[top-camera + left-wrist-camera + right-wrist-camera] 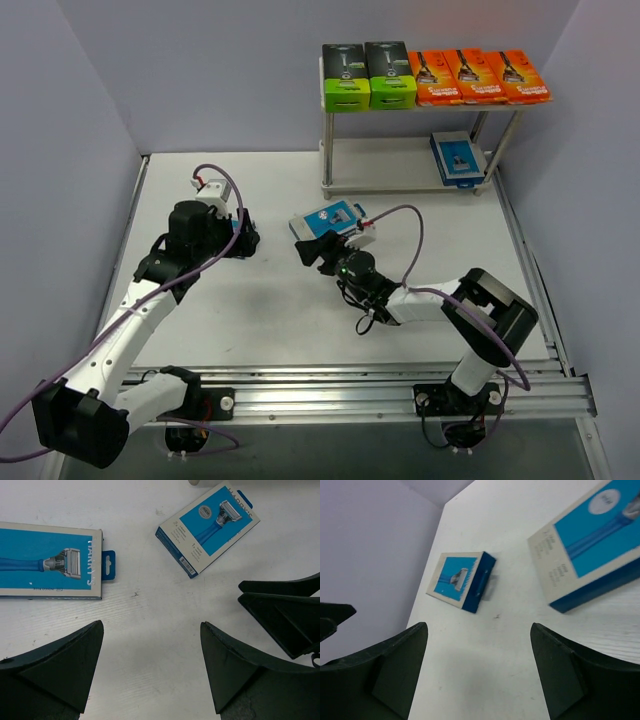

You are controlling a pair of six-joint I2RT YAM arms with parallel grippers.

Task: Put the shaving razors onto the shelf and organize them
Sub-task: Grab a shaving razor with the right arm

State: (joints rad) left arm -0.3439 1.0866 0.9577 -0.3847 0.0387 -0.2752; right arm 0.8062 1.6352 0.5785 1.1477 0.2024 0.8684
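Item: light blue flat cardboard razor pack (pixel 328 218), centre of white table (pixel 270 320), just ahead of right gripper (pixel 479 627), jaws spread, empty.
Second blue pack (pixel 50 562) by left gripper (pixel 151 625), likewise spread.
Advice: straddle the narrow sides squarely; destination is the lower board of the beige two-tier shelf (pixel 390 165), far right corner.

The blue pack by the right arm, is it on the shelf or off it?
Off. The pack lies flat on the table, short of the shelf.

We count three orange razor packs (pixel 478 76), two black-and-lime razor packs (pixel 345 75), three light blue razor packs (pixel 457 158) and one two-tier shelf (pixel 400 172).
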